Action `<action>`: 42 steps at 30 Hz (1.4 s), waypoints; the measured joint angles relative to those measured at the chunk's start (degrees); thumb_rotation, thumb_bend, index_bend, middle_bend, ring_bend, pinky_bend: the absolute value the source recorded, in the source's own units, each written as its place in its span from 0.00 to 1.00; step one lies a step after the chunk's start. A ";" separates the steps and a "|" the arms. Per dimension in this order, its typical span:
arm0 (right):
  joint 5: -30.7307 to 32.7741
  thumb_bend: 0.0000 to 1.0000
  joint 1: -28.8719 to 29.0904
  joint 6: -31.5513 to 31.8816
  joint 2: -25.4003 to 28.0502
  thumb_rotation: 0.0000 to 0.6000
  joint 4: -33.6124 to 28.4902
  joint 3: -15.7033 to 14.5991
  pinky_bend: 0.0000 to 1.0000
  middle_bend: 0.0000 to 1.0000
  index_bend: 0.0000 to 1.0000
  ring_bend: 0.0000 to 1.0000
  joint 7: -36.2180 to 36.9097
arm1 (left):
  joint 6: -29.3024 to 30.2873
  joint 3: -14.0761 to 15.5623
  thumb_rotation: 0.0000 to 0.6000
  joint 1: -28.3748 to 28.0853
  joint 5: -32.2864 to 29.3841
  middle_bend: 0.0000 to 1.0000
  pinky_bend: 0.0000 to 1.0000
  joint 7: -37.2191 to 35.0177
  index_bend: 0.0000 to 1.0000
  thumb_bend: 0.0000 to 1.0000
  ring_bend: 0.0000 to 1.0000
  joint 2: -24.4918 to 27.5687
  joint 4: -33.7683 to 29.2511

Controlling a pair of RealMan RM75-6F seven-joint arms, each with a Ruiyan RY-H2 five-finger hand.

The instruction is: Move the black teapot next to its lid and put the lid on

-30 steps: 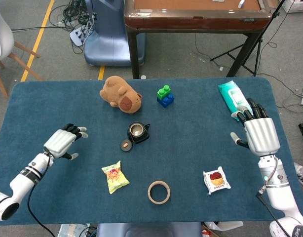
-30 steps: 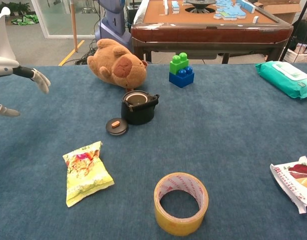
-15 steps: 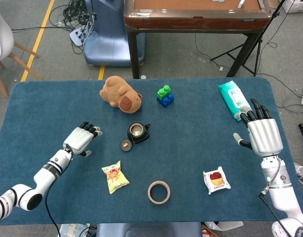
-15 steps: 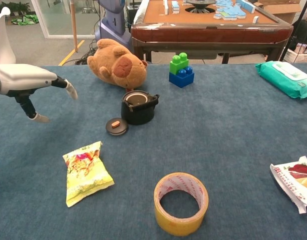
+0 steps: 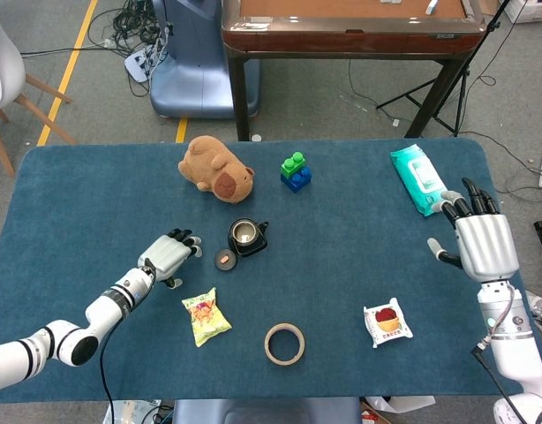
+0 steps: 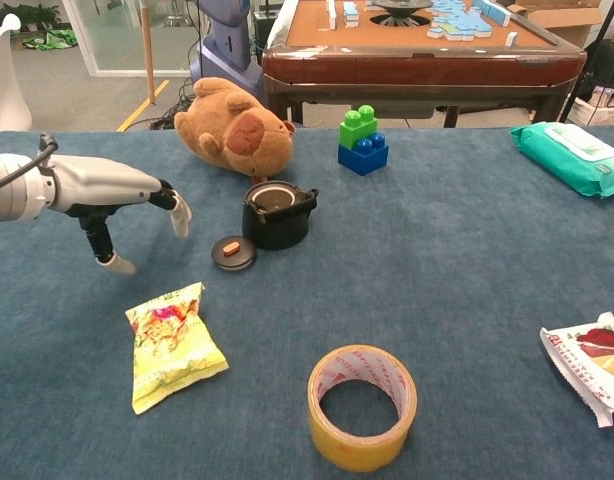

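The black teapot (image 5: pixel 245 236) stands uncovered near the middle of the table (image 5: pixel 68 194), its lid (image 5: pixel 224 259) lying flat just beside it toward the front-left. The left hand (image 5: pixel 169 254) hovers near the lid, fingers apart, holding nothing. The right hand (image 5: pixel 482 246) hangs open by the right edge, near a wipes pack (image 5: pixel 417 177).

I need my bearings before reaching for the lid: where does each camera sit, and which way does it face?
Head view: high above the near edge, looking steeply down on the blue table; shows left hand with its arm, and right hand.
Chest view: low at the near edge, looking across the tabletop; shows only the left hand.
Shared: small black teapot, its round black lid, left hand.
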 measured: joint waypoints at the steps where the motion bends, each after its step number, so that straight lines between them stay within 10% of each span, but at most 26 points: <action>1: -0.03 0.20 -0.14 -0.06 0.03 1.00 0.08 0.07 0.16 0.26 0.36 0.07 0.08 | -0.19 0.24 1.00 -0.27 -0.33 0.18 0.07 0.05 0.24 0.21 0.08 0.09 -0.12; 17: -0.13 0.20 -1.44 -1.42 -0.04 1.00 0.66 1.41 0.16 0.26 0.36 0.07 0.11 | -0.76 2.10 1.00 -2.01 0.44 0.69 0.52 -2.50 0.13 0.21 0.55 1.62 -1.35; 42: -0.13 0.20 -3.61 -1.89 0.02 1.00 1.58 2.31 0.16 0.26 0.36 0.07 1.13 | -2.44 4.00 1.00 -8.32 -5.18 0.75 0.56 1.93 0.08 0.21 0.60 -3.47 -0.03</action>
